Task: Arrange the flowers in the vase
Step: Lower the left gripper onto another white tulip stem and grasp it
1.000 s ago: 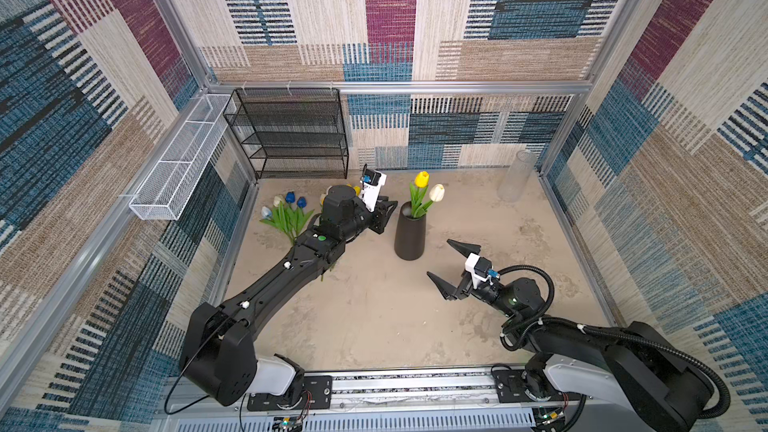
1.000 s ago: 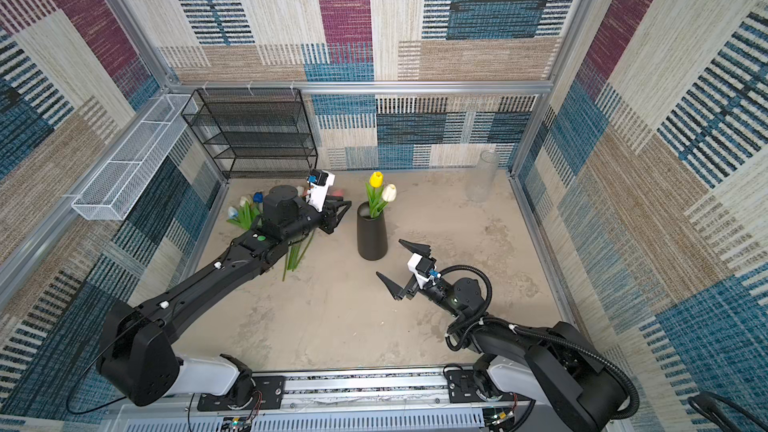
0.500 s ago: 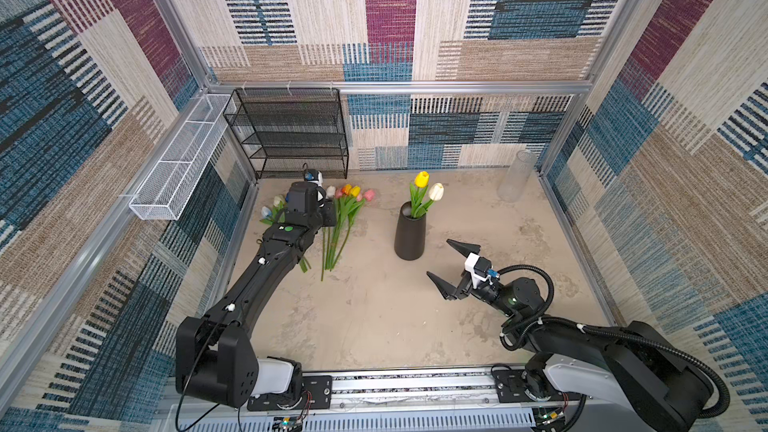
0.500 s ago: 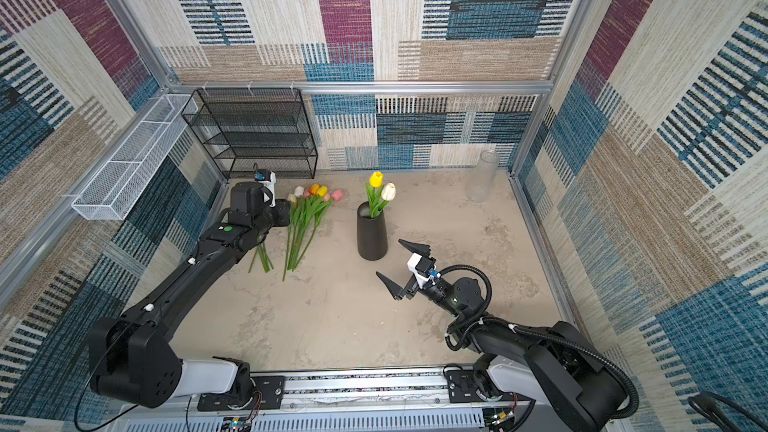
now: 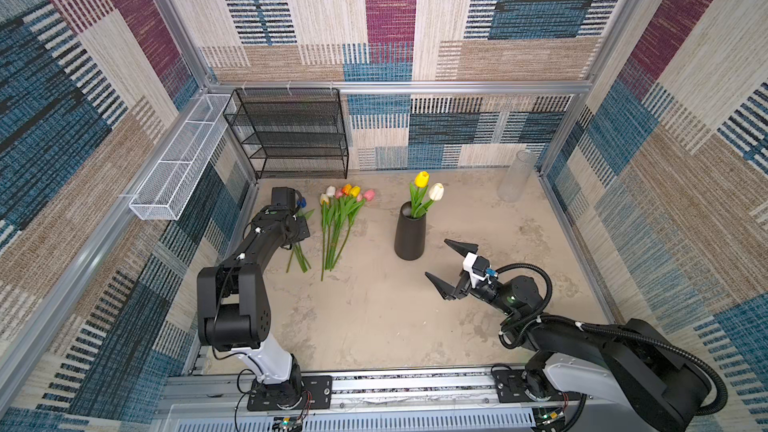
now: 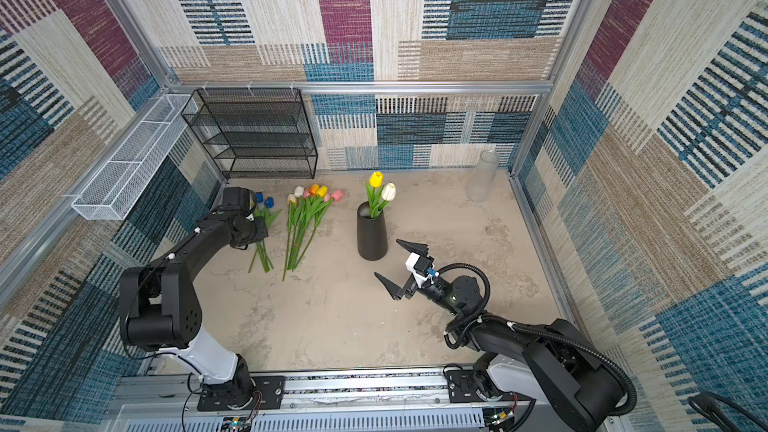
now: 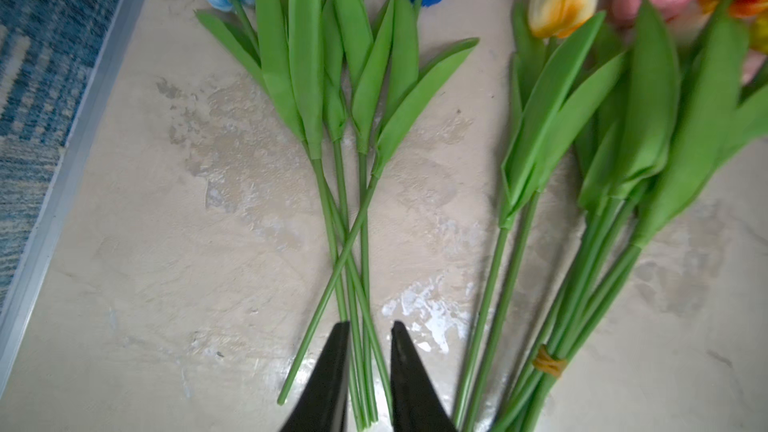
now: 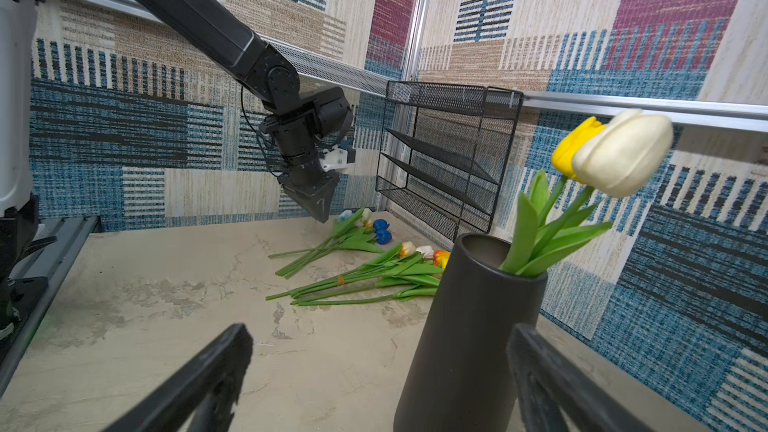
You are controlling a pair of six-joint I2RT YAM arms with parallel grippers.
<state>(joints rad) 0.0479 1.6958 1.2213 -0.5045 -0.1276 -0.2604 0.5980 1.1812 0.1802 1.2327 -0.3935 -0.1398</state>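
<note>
**Left jaws poised over the loose blue tulip stems**

The left gripper hangs over the beige mottled tabletop. Its 2 black jaws stand only a narrow slot apart and hold nothing. In the left wrist view, the thin green stems of 4 loose artificial tulips, with blue and pale-blue heads showing, lie flat on the table. They run through that slot, and their cut ends sit beneath the fingers. The right wrist view shows this gripper clear of the table, above the bunch.

Just beside the loose 4 lies a larger bundle of flowers with white, pink, orange and yellow heads. A tan rubber band ties it low on the stems.

Apart to the right, the dark matte tapered vase stands upright with 1 yellow tulip and 1 white tulip in it. The right gripper is spread wide and empty, near the vase but not touching it.
</note>
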